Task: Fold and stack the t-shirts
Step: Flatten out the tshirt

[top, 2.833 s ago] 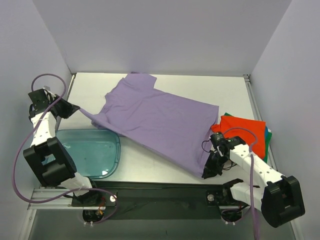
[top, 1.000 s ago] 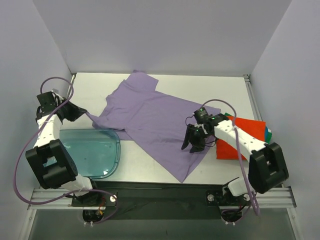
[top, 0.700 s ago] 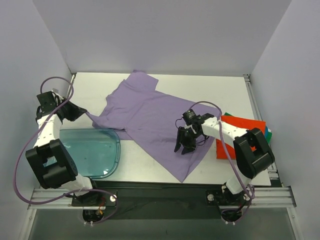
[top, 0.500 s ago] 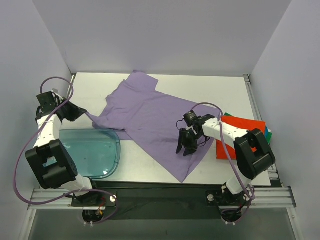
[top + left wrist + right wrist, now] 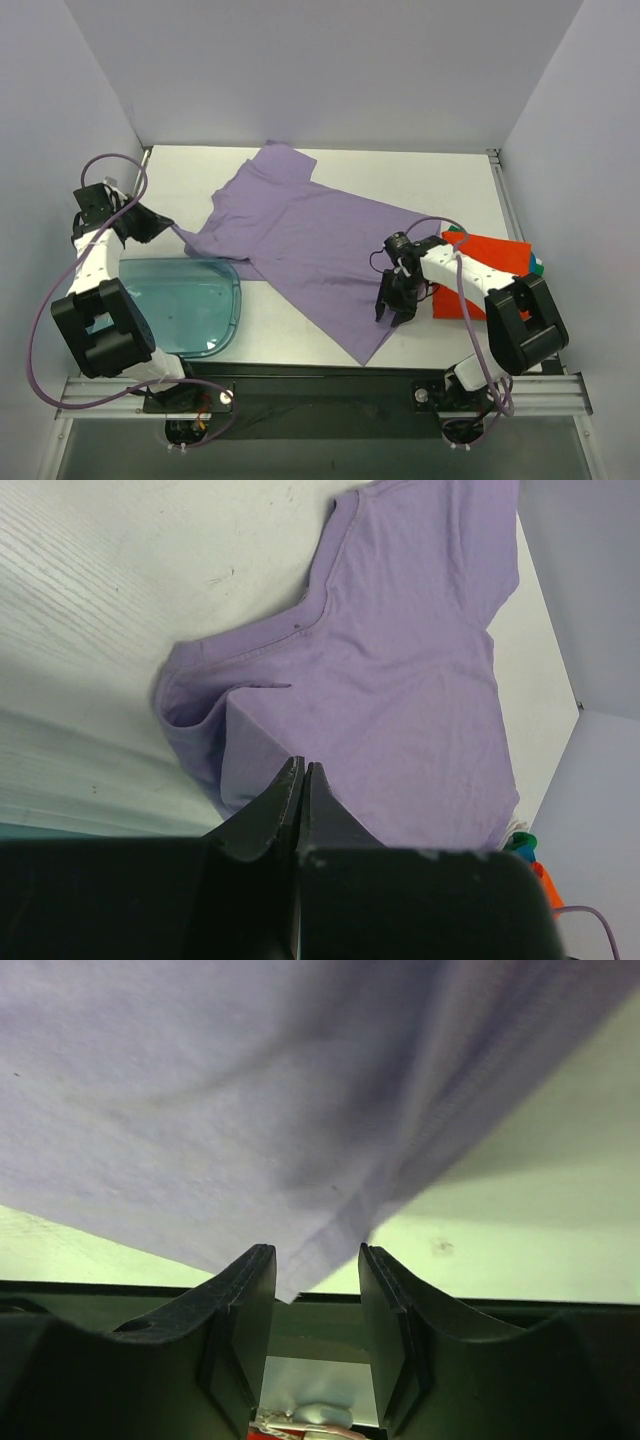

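Note:
The lavender-purple t-shirt lies spread across the middle of the table, its near part ending in a point near the front edge. My left gripper is shut on the shirt's left sleeve at the far left; in the left wrist view the closed tips sit over the purple cloth. My right gripper is open over the shirt's right edge; in the right wrist view a corner of purple cloth hangs between the parted fingers. The orange-red t-shirt lies folded at the right, with a green-teal edge under it.
A translucent blue plastic tray sits at the front left, just below the left sleeve. White walls close in the table on three sides. A black rail runs along the front edge, below the shirt's point.
My right gripper swung left over the middle of the shirt, then moved right and nearer to the shirt's right edge. The left arm and the shirt have stayed put over the last second.

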Robot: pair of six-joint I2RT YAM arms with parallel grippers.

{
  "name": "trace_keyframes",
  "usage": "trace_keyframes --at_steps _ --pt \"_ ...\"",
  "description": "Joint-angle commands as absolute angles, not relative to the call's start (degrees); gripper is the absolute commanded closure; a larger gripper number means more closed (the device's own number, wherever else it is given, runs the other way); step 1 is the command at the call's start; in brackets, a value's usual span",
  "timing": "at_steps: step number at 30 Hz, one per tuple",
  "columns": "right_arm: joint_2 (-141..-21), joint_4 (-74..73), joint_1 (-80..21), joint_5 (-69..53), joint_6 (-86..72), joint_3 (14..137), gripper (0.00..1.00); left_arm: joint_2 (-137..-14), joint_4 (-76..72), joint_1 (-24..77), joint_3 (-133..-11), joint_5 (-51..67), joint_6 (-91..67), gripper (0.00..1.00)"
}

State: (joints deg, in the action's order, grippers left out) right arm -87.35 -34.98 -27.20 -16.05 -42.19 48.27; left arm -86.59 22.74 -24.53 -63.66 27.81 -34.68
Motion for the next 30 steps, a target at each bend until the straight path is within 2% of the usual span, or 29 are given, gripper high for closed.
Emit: trace_keyframes --at_steps 1,9,17,23,30 --pt "-82.72 -42.8 -25.58 -11.69 -44.12 47.2 0.61 -86.66 20.92 -24.78 -64.87 29.36 -33.49 1.0" --pt "-78.23 -45.09 -20.92 -10.99 -44.47 41.75 0.61 -86.92 20.65 -25.14 -64.86 29.62 -33.49 1.0" --pt "-73.39 -46.15 -24.69 -11.86 -41.75 52.97 0.61 -86.92 20.48 -24.96 -64.86 29.97 -33.66 1.0" --pt "-81.54 -38.43 -28.74 -17.22 -40.17 57.74 0.61 -87.27 20.04 -25.05 -64.34 30.23 -33.93 1.0" --pt "-89.29 -32.52 -30.94 -18.99 -40.78 54.85 0.63 -87.1 19.86 -25.05 -63.63 30.23 -33.75 1.0"
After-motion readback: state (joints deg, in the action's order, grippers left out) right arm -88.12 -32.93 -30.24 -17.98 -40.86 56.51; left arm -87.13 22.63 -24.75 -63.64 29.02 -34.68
